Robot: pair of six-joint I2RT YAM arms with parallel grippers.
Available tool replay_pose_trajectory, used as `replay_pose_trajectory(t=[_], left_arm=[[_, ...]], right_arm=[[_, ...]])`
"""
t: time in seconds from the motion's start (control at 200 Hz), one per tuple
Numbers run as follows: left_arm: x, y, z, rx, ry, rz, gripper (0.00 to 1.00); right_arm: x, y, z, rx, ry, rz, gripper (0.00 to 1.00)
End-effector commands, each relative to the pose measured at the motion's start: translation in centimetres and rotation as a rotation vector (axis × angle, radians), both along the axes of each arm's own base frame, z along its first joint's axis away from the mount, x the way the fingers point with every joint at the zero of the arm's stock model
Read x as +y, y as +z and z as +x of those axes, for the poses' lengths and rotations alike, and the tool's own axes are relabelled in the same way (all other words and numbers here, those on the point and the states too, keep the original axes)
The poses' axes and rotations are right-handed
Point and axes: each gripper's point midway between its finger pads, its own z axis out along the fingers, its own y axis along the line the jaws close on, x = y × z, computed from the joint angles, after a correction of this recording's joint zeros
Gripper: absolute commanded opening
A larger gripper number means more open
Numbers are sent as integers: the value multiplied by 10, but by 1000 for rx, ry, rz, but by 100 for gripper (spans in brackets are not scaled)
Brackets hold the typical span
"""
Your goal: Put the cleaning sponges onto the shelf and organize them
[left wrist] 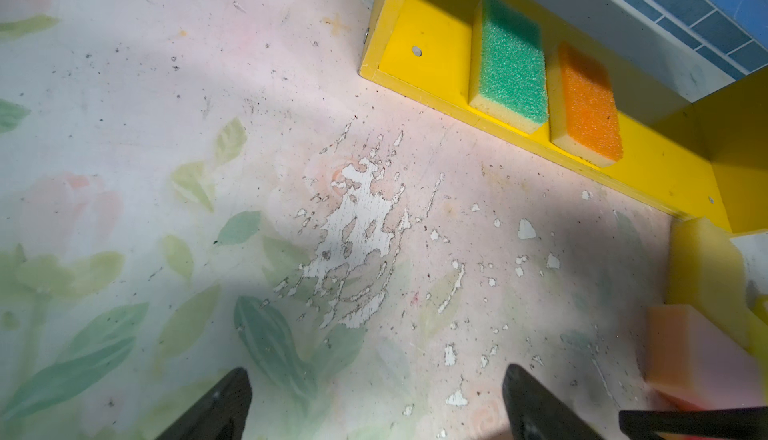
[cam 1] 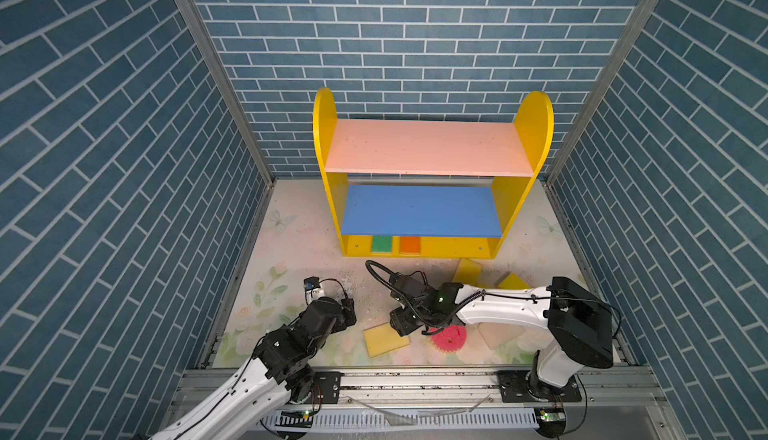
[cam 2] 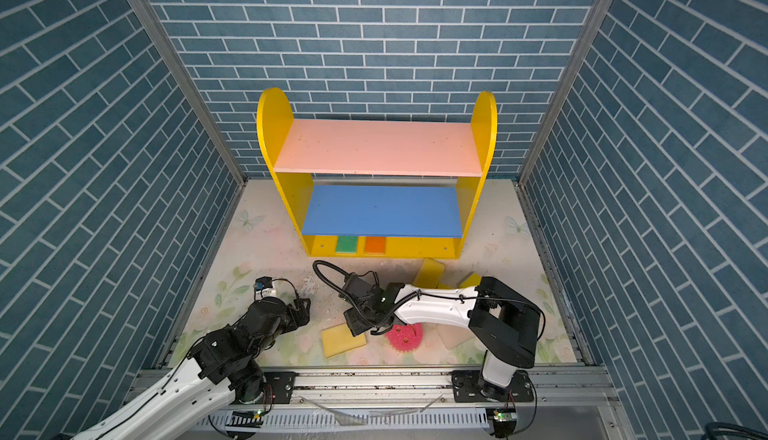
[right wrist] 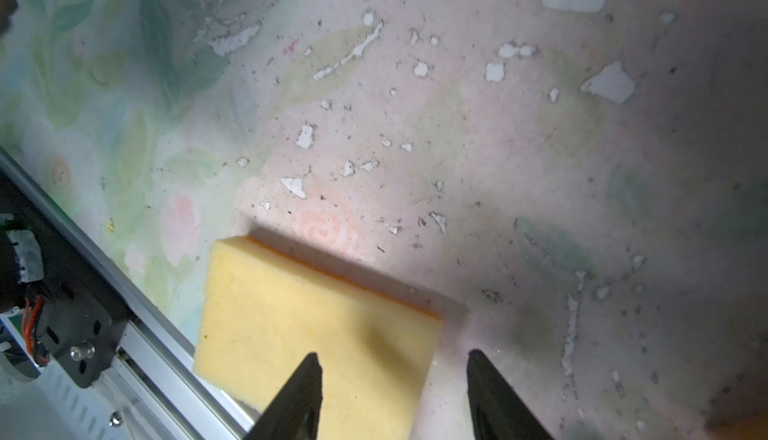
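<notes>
**Sponge shelving, pick-up stage.** The shelf (cam 1: 453, 247) stands at the far middle of the desk (cam 1: 291, 242). It is smooth painted board with round-topped yellow sides. Its pink upper board (cam 1: 428, 147) and blue middle board (cam 1: 419, 209) are bare. The yellow base carries the green sponge (left wrist: 513, 64) and the orange sponge (left wrist: 588, 101) side by side, left of centre. Each is a rectangular block with a coarse scouring face on pale foam.

The right gripper (right wrist: 395, 396) hangs low over the yellow sponge (right wrist: 291, 326), a flat fine-pored slab with a thin orange layer beneath, lying near the front edge. Its fingers are spread and hold nothing; one is above the slab's face, the other past its edge. The left gripper (left wrist: 378, 409) is over bare, flaking floral print at the near left, fingers spread wide and empty.

The likely next move is to centre the right fingers across the slab, descend and pinch. The foam should yield, so a firm squeeze is needed.

Unshelved sponges:
- The round scalloped pink sponge (cam 1: 451, 338), just right of the slab.
- A cream sponge (cam 1: 496, 334).
- Yellow blocks (cam 1: 467, 271) by the shelf's right foot.
</notes>
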Motion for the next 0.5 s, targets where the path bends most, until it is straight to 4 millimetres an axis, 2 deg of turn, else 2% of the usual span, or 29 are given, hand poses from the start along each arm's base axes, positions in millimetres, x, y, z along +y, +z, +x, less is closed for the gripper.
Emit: replay_pose_trajectory(t=[0.0,0.045,0.185,0.315,0.38,0.495], left_arm=[[-1,-3,4,-8,7,-3,96],[-1,-2,5,-10,7,0,96],[-7,0,10,-4,-1,-2,96],[-13,2,13,5,-23,0,95],[-15,5,14,8,-29,6,96],[-20,11,16,-3,-51,-5,96]], right_arm=[[-11,-27,-8,68,-26,-57,54],[-7,-29,-12,93,-11,-49,50],[-1,-32,-7,84,-16,-19,38],[1,-32,4,88,-61,24,13],[1,-25,12,64,-89,38,2],[-9,-6,32,-17,-145,50,0]])
